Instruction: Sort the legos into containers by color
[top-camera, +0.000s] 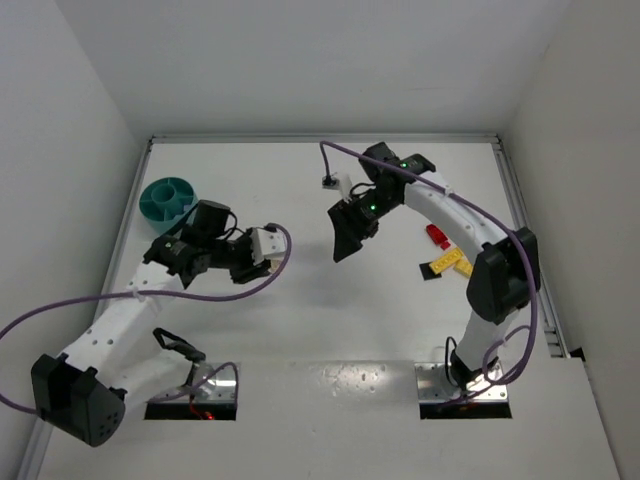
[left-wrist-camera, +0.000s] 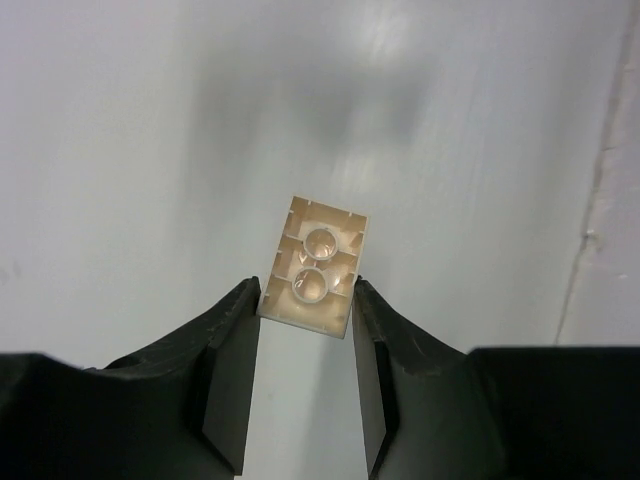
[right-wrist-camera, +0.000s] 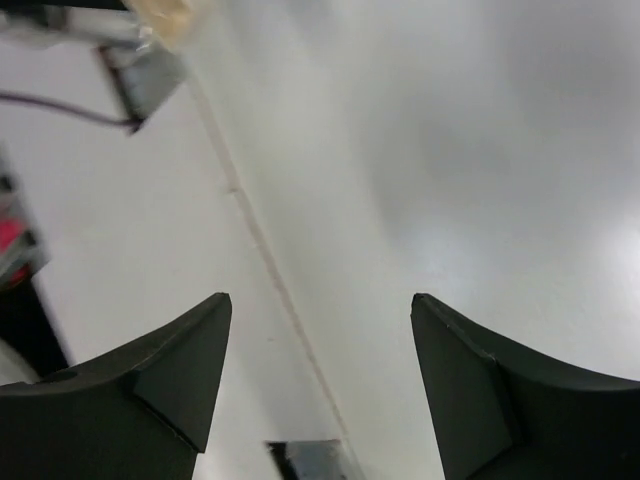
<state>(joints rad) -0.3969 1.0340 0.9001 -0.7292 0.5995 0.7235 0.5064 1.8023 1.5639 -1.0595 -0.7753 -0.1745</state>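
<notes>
With the left tool (left-wrist-camera: 305, 300) clenched on a tan brick (left-wrist-camera: 312, 265) above the worktop (top-camera: 300, 330) (right tool (right-wrist-camera: 320, 310) released, empty), the carry is in hand, and next it must reach the teal bowl (top-camera: 147, 203) and its proper compartment.

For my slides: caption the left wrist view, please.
Left gripper pinches a tan lego, hollow underside facing the camera.

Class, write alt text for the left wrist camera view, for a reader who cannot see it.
A tan brick, hollow underside toward the camera, is pinched between the two black fingers of the left gripper. Behind it lies a plain white surface.
</notes>
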